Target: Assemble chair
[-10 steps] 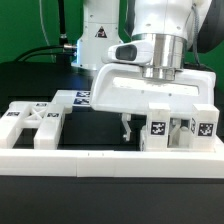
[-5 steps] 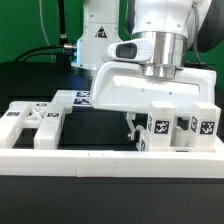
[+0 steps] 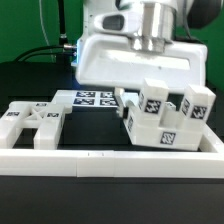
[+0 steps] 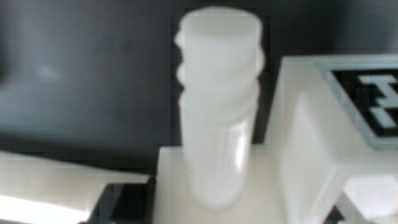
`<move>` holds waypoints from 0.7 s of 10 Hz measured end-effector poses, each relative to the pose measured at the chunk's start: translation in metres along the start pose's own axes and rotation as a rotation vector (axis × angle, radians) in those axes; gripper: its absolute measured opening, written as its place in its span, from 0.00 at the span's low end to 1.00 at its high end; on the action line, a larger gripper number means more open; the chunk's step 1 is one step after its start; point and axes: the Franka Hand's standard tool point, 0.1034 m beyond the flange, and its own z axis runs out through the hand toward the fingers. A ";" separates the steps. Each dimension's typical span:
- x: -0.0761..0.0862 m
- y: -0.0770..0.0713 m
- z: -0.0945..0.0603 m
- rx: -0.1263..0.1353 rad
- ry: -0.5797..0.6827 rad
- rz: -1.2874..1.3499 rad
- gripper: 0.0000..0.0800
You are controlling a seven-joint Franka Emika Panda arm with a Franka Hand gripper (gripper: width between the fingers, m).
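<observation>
- Dark table (image 3: 95,128) is fenced at the front by the long white border rail (image 3: 100,160); the marker board (image 3: 95,98) lies flat behind.
- We note the X-braced chair piece (image 3: 30,124) lying against the rail at the exterior view's left, well apart from the arm.
- The tagged chair block (image 3: 168,120) sits directly under the gripper (image 3: 140,90), at the exterior view's right, just behind the rail.
- Its jaws are hidden behind the block, but they are clamped on it.
- Our judgement: the block is canted rather than lying flat, which suggests it is being carried or turned for a joint.
- Orientation: its long axis runs roughly across the exterior view, off level, with the tagged faces toward that camera.
- In the wrist view a ridged peg (image 4: 221,95) stands out of a white base, close beside a tagged face (image 4: 356,90). We read it as the joining end.
</observation>
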 end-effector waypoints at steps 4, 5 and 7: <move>-0.002 -0.008 -0.004 0.054 -0.191 0.030 0.42; -0.003 -0.008 -0.005 0.065 -0.244 0.032 0.42; -0.021 -0.001 -0.018 0.071 -0.451 0.107 0.42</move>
